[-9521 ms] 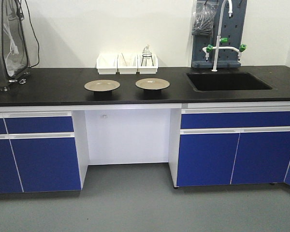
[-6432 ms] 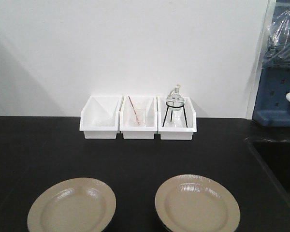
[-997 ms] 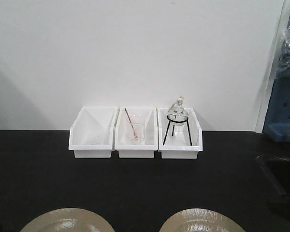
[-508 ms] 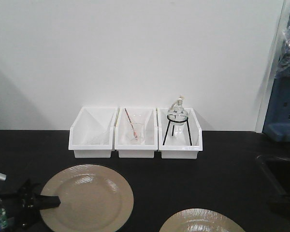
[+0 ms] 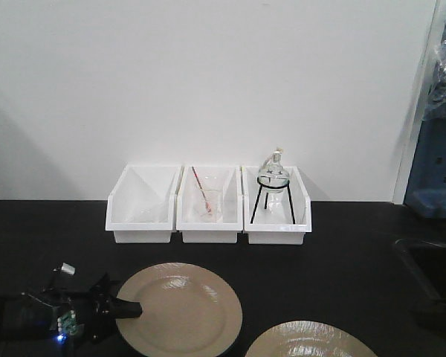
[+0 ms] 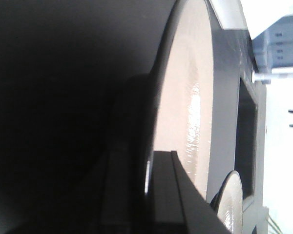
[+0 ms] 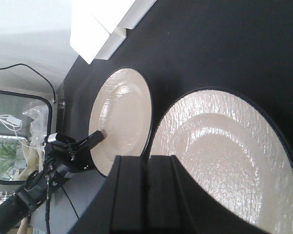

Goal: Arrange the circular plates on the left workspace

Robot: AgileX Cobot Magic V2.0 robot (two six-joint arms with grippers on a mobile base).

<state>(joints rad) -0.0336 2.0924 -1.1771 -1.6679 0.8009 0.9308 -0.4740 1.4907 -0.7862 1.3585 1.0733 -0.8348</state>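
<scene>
Two round tan plates lie in view on the black countertop (image 5: 342,253). My left gripper (image 5: 134,309) is shut on the left rim of the left plate (image 5: 180,309), which looks raised off the surface. In the left wrist view that plate (image 6: 185,97) stands edge-on between the jaws of my left gripper (image 6: 147,170). The right plate (image 5: 310,341) is cut off by the bottom edge. In the right wrist view my right gripper (image 7: 146,163) hovers shut over the right plate (image 7: 224,161), holding nothing. That view also shows the left plate (image 7: 119,117) and the left gripper (image 7: 95,137).
Three white bins stand against the back wall: a left bin (image 5: 141,204), a middle bin (image 5: 208,204) with a glass beaker, and a right bin (image 5: 276,204) with a flask on a black stand. The sink recess (image 5: 431,275) and a blue rack (image 5: 435,178) are at the right.
In the last half second my left gripper carried the left plate to the right, closer to the right plate. Earlier that plate lay low at the bottom edge. The right plate has not moved.
</scene>
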